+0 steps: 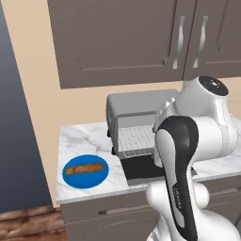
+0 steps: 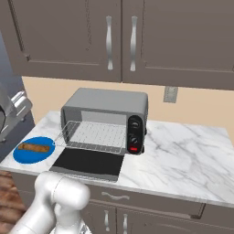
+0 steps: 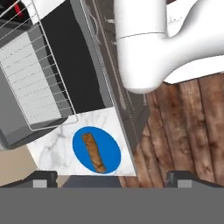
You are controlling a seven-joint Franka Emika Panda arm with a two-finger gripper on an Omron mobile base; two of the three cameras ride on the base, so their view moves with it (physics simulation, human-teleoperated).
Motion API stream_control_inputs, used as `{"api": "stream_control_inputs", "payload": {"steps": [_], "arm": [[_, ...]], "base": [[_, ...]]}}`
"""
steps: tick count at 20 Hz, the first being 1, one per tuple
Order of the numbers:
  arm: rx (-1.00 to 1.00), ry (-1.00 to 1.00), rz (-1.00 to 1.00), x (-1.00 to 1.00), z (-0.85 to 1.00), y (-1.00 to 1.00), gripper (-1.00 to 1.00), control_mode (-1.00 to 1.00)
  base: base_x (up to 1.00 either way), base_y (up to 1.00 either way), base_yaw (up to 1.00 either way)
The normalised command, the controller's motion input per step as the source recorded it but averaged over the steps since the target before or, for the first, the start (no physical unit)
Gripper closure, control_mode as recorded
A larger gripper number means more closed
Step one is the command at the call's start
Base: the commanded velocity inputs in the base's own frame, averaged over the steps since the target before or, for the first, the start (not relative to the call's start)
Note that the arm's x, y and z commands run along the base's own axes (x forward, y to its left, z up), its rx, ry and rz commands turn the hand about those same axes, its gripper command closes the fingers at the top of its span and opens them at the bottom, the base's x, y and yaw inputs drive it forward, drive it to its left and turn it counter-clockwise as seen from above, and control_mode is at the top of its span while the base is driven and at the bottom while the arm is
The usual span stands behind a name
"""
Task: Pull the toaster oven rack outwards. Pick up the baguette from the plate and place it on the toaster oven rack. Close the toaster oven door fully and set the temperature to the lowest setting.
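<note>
The gripper (image 3: 112,177) is seen from the hand view with its two fingertips (image 3: 43,178) set wide apart, and nothing is held between them. The baguette (image 3: 94,152) is seen between the fingertips in that view, well apart from them, lying on the blue plate (image 3: 113,151). The plate (image 1: 85,171) is placed on the marble counter (image 2: 183,155), just left of the toaster oven (image 2: 107,103). The toaster oven door (image 2: 89,163) is dropped open and the toaster oven rack (image 2: 91,136) is pulled outwards over it. No readable writing can be made out.
</note>
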Motion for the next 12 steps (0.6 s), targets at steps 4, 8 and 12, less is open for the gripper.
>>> {"api": "stream_control_inputs", "payload": {"steps": [4, 8, 12], "arm": [[-0.13, 0.0, 0.03, 0.03, -0.31, 0.34, -1.0, -1.0], [-0.12, 0.0, 0.05, 0.16, -0.37, 0.3, -1.0, -1.0], [-0.02, 0.0, 0.08, 0.25, -0.29, 0.15, -1.0, -1.0]], "base": [[0.0, 0.0, 0.0], [0.0, 0.0, 0.0], [0.0, 0.0, 0.0]]}}
